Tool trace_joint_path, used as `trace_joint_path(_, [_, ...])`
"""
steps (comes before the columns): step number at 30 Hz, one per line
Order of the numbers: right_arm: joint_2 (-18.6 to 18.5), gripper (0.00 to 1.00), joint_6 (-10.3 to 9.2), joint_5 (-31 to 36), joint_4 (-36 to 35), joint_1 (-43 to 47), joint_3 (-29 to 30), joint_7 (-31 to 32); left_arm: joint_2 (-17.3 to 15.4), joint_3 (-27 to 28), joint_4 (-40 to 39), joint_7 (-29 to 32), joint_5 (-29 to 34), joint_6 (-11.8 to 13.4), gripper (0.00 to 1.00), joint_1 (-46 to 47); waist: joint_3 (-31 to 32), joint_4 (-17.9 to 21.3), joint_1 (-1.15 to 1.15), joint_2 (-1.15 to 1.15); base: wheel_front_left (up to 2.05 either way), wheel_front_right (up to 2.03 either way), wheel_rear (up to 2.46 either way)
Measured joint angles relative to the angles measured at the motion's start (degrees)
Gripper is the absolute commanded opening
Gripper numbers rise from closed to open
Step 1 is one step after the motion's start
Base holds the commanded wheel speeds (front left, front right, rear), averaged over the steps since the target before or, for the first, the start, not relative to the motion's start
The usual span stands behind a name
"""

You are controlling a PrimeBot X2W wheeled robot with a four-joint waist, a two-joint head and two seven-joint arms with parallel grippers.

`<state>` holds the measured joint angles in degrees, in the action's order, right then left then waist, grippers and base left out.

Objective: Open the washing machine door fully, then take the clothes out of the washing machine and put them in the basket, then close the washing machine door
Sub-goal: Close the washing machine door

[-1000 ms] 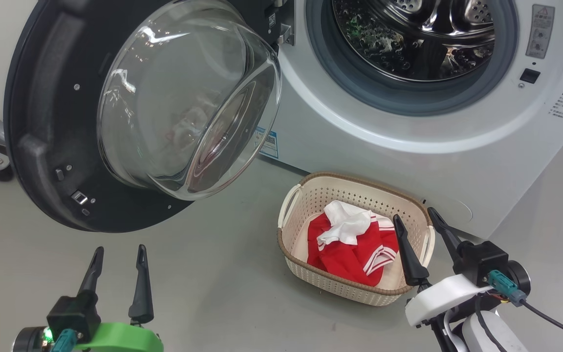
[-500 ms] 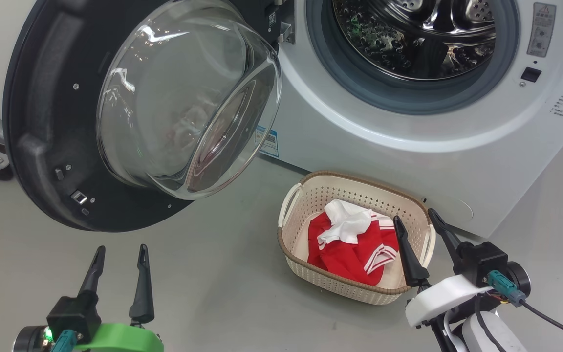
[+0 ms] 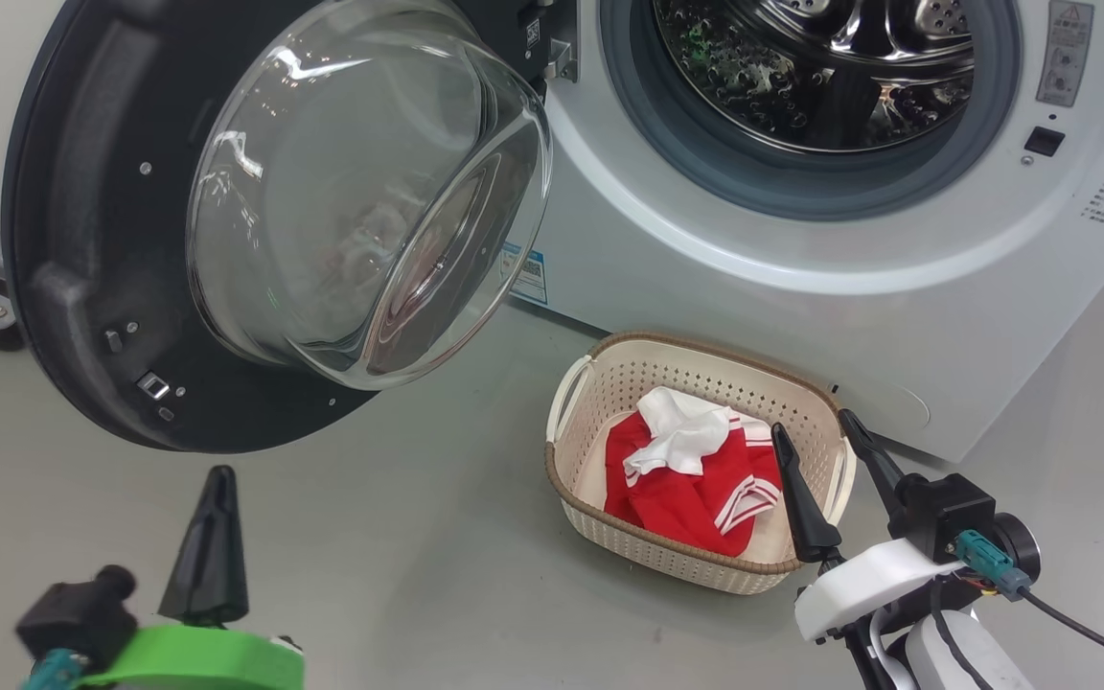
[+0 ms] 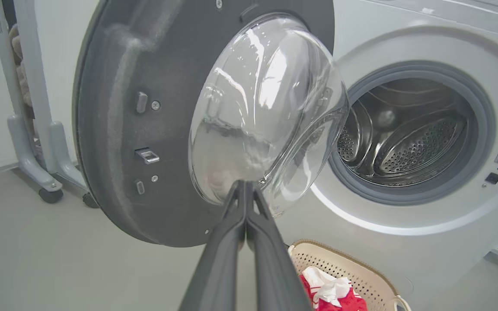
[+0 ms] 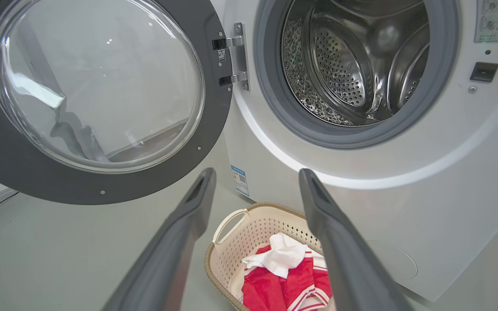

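Black washing machine door (image 3: 360, 192) bulges rightward; left hand (image 3: 218, 479) pinched empty, right hand (image 3: 813, 422) spread.

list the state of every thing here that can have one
door, open, swung wide to the left
washer, mouth uncovered, no clothes seen inside
basket, upright, holding the clothes
clothes, crumpled in the basket
left gripper, shut, empty
right gripper, open, empty
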<state>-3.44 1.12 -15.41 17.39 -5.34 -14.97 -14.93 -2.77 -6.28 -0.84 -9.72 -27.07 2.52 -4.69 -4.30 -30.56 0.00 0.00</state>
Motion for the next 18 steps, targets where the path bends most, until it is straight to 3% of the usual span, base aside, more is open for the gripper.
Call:
trace_joint_path(8, [0.0,1.0,-0.02,0.0,0.0,0.0,0.1,0.0,0.3,6.0,-2.2,0.1,-23.3,-5.4,0.0,0.4,-0.4,-0.1,0.0,0.0,0.0,0.0,0.0])
trace_joint_path(14, [0.0,1.0,-0.09,0.4,0.0,-0.1,0.1,0.0,0.5,12.6,-4.7,0.0,-43.6,-7.9,0.0,2.8,-1.2,0.3,0.0,0.0,0.0,0.0,0.0])
trace_joint_path(18, [-0.1,1.0,-0.1,0.5,-0.1,-0.1,0.2,0.0,0.6,18.3,-6.2,0.1,-49.9,-8.4,0.0,5.4,-1.8,0.3,0.0,0.0,0.0,0.0,0.0])
